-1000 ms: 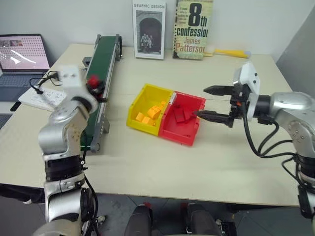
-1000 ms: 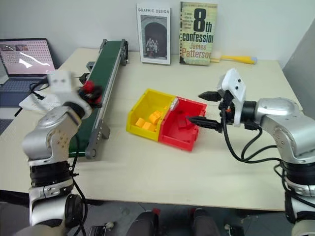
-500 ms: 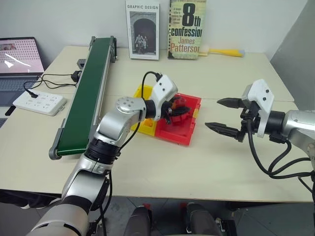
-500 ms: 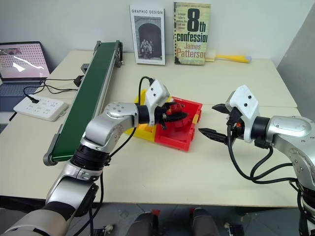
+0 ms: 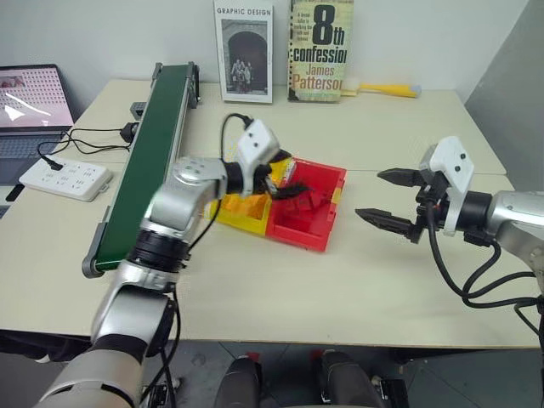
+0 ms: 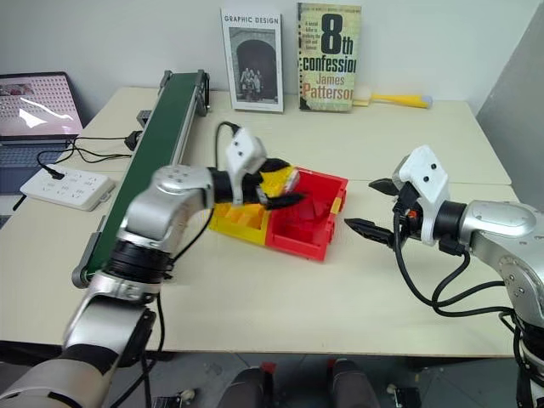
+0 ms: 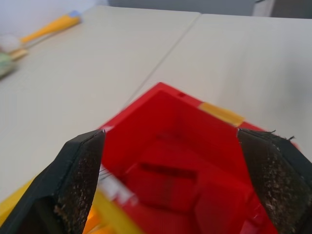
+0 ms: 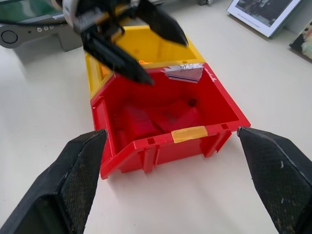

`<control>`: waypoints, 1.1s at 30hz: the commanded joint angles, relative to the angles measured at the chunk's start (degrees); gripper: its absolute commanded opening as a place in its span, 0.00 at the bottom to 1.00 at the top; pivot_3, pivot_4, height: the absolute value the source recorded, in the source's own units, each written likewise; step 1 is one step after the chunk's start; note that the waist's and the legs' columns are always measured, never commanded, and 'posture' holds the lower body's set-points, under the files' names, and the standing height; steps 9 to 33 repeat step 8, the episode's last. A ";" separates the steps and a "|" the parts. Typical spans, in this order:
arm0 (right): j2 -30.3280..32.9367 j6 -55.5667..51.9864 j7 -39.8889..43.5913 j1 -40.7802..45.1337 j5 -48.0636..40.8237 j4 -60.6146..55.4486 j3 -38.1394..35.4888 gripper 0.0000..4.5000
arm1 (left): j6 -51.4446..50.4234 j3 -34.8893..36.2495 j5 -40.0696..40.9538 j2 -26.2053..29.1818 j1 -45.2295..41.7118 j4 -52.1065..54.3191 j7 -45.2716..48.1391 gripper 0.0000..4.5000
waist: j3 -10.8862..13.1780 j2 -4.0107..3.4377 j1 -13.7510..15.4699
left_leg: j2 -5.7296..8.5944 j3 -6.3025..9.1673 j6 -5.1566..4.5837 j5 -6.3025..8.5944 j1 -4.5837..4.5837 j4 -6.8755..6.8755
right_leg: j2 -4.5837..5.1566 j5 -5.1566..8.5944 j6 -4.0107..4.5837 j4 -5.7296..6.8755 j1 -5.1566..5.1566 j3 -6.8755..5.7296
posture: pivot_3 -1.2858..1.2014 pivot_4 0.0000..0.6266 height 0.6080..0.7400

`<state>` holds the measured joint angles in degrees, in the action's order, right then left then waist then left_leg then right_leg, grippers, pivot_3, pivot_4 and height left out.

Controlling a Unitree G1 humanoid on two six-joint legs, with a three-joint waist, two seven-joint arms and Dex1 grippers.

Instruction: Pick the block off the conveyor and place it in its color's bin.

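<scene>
My left pincer (image 5: 285, 180) hangs over the red bin (image 5: 327, 228), in the middle of the head picture. Its two black fingers stand wide apart with nothing between them. I think the block has been let go into the bin, so the dropping step looks about done. Red brick shapes lie on the bin's floor (image 8: 146, 119), but they are all the same red and a bit smeared, so I cannot tell which one is my block.

To do this step well, I should keep the fingers wide and lift straight up and away. I must not bump the bin wall or the yellow bin (image 5: 234, 211) joined to it, or I could push both across the table (image 5: 280, 289).

My right pincer (image 5: 393, 201) waits on the right side of the picture, well apart from the bin. Its fingers are spread wide too and hold nothing.

The conveyor (image 5: 149, 161) runs down the left side. The part of its green belt I can see is bare. My own left arm covers part of the yellow bin, so I cannot see all that lies inside.
</scene>
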<state>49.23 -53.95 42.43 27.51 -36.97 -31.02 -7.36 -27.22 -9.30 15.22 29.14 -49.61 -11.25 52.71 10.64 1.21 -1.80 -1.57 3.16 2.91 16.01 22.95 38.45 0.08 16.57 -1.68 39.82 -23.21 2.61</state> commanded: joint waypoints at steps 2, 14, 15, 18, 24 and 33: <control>3.02 6.28 5.68 3.22 3.21 5.36 2.76 1.00 | -3.64 6.80 2.03 15.69 9.24 11.79 7.38 0.99 | 0.01 -0.02 -0.94 | -0.04 -0.14 0.00 0.00 -0.09 -0.13 | -0.01 0.00 0.00 -0.05 -0.03 0.14 | 0.52 0.24 1.00; 2.65 10.77 9.98 5.97 5.74 10.97 6.38 1.00 | -8.41 12.66 6.02 22.94 15.47 18.47 8.74 0.99 | 0.02 -0.02 -0.02 | -0.05 0.02 0.00 0.00 -0.05 -0.12 | 0.02 0.01 0.00 -0.04 -0.01 -0.05 | 0.52 0.24 1.00; 2.65 10.77 9.98 5.97 5.74 10.97 6.38 1.00 | -8.41 12.66 6.02 22.94 15.47 18.47 8.74 0.99 | 0.02 -0.02 -0.02 | -0.05 0.02 0.00 0.00 -0.05 -0.12 | 0.02 0.01 0.00 -0.04 -0.01 -0.05 | 0.52 0.24 1.00; 2.65 10.77 9.98 5.97 5.74 10.97 6.38 1.00 | -8.41 12.66 6.02 22.94 15.47 18.47 8.74 0.99 | 0.02 -0.02 -0.02 | -0.05 0.02 0.00 0.00 -0.05 -0.12 | 0.02 0.01 0.00 -0.04 -0.01 -0.05 | 0.52 0.24 1.00; 2.65 10.77 9.98 5.97 5.74 10.97 6.38 1.00 | -8.41 12.66 6.02 22.94 15.47 18.47 8.74 0.99 | 0.02 -0.02 -0.02 | -0.05 0.02 0.00 0.00 -0.05 -0.12 | 0.02 0.01 0.00 -0.04 -0.01 -0.05 | 0.52 0.24 1.00; 2.65 10.77 9.98 5.97 5.74 10.97 6.38 1.00 | -8.41 12.66 6.02 22.94 15.47 18.47 8.74 0.99 | 0.02 -0.02 -0.02 | -0.05 0.02 0.00 0.00 -0.05 -0.12 | 0.02 0.01 0.00 -0.04 -0.01 -0.05 | 0.52 0.24 1.00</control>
